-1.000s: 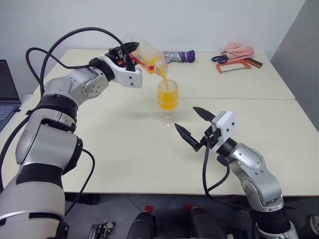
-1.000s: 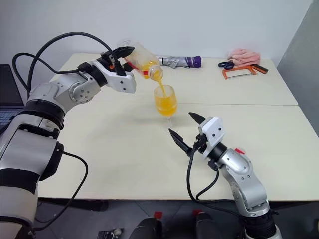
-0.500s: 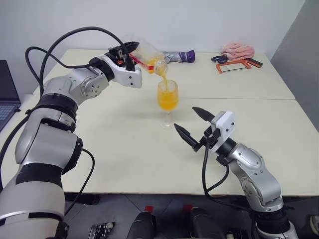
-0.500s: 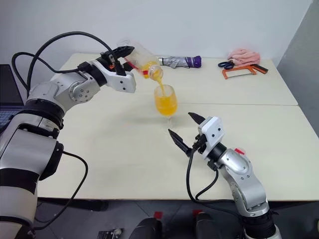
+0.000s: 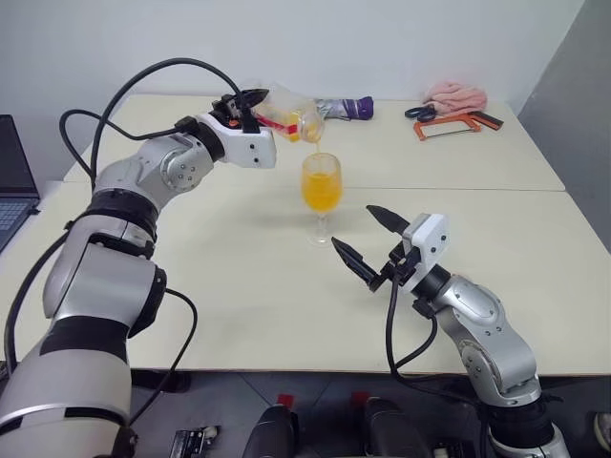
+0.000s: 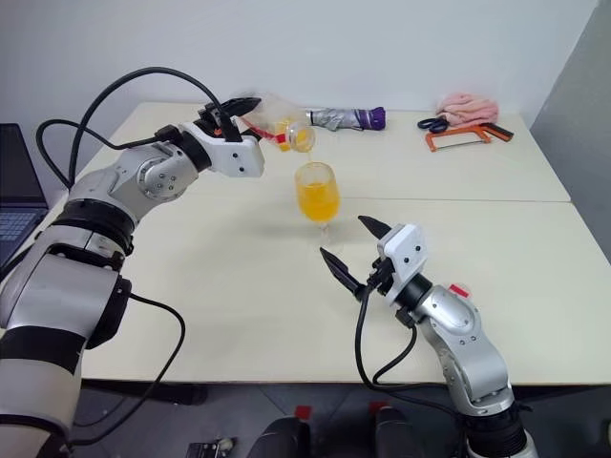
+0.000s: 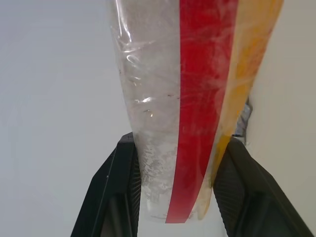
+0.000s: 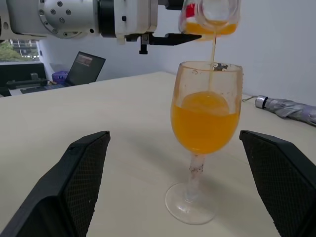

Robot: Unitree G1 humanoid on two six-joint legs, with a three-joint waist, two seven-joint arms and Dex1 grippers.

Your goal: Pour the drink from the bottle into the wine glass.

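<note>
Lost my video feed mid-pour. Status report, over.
Left hand shut on bottle, tipped over glass. Thin stream of drink falling, glass over half full. Right hand open beside glass. Nothing in the way.

Bright, even indoor light — soft faint shadows, sharp head views, close wrist views slightly blurred.

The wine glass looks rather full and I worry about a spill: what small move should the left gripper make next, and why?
Probably roll the bottle back toward upright to end the pour. The left gripper holds it tipped above the wine glass, only a thin stream of drink falls, little remains in the bottle, and the bowl is well over half full.
</note>
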